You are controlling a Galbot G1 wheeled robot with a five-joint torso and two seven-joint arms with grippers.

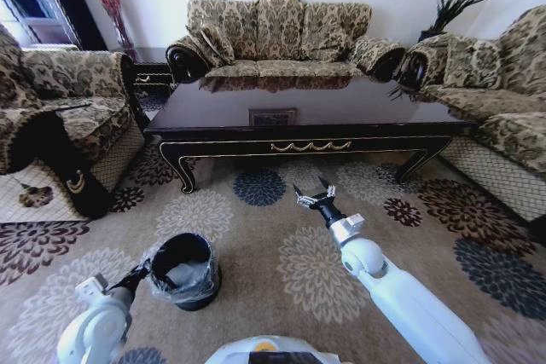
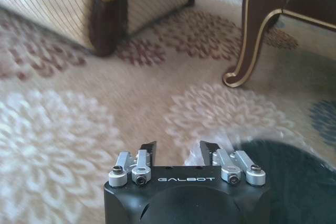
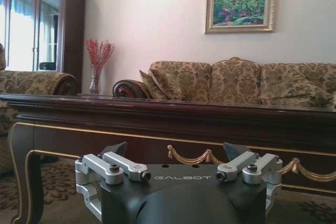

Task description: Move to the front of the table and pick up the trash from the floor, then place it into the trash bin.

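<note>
The long dark table [image 1: 307,125] with gold scroll trim stands across the carpet ahead of me. The round black trash bin [image 1: 183,268], lined with a crinkly clear bag, stands on the carpet at my lower left. My left gripper [image 1: 138,277] hovers just beside the bin's rim; in the left wrist view it [image 2: 179,149] is open and holds nothing, with the bin [image 2: 286,182] close by. My right gripper [image 1: 315,196] is open and empty above the carpet, pointing at the table's front [image 3: 173,124]. The trash is out of view.
Patterned sofas [image 1: 273,36] flank the table on three sides, one [image 1: 60,125] at the left and one [image 1: 503,100] at the right. A curved table leg [image 2: 251,40] stands beyond the left gripper. A floral carpet [image 1: 256,236] lies open between me and the table.
</note>
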